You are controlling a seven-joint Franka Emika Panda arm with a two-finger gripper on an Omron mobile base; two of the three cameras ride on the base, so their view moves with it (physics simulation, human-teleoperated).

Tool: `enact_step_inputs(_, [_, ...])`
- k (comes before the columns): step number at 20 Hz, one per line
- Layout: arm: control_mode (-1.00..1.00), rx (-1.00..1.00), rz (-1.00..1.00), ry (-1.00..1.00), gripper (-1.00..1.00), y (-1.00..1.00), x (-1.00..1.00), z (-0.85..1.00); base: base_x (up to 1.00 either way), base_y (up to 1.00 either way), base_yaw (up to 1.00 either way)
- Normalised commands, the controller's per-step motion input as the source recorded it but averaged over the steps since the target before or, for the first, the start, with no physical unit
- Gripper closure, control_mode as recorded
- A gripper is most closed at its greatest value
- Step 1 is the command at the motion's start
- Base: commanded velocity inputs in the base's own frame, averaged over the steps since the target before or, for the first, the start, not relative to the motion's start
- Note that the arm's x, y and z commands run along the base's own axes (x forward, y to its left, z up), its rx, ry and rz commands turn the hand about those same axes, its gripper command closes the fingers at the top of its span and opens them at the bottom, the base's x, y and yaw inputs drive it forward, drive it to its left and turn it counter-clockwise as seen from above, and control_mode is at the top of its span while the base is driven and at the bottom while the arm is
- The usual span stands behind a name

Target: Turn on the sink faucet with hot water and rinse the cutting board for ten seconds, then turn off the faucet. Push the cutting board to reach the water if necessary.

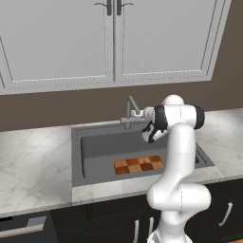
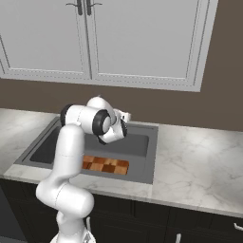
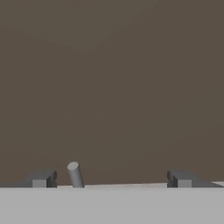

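The grey sink faucet [image 1: 130, 110] stands at the back rim of the dark sink [image 1: 76, 156]. No stream runs from its spout. My gripper [image 1: 139, 113] is level with the faucet's base on its right side, pointing at the brown wall. In the hand view the gripper [image 3: 111, 179] is open, and the small grey lever [image 3: 75, 174] rises between the fingertips [image 3: 42, 179], nearer the left one and touching neither. The checkered cutting board [image 1: 139, 164] lies flat in the basin's front right part, also seen as the cutting board [image 2: 105, 165] behind my arm.
Marble counter [image 1: 33, 161] runs on both sides of the sink, with more counter [image 2: 199, 156] to the right. White wall cabinets [image 1: 109, 42] hang above the brown backsplash. My own white arm [image 1: 178, 156] rises in front of the sink's right side.
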Motion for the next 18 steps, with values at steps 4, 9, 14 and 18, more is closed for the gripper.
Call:
enact_step_inputs(4, [-1.00,0.00,0.00,-0.01,-1.00,0.00,0.06,-0.02,0.00,0.00,0.00])
enact_step_inputs(9, [-1.00,0.00,0.00,-0.02,-1.00,0.00,0.04,-0.03,0.00,0.00,0.00])
enact_step_inputs(14, [-1.00,0.00,0.00,-0.01,-1.00,0.00,0.01,0.00,0.00,0.00,0.00])
enact_step_inputs(18, [-1.00,0.00,0.00,-0.01,-1.00,0.00,0.01,0.00,0.00,0.00,0.00])
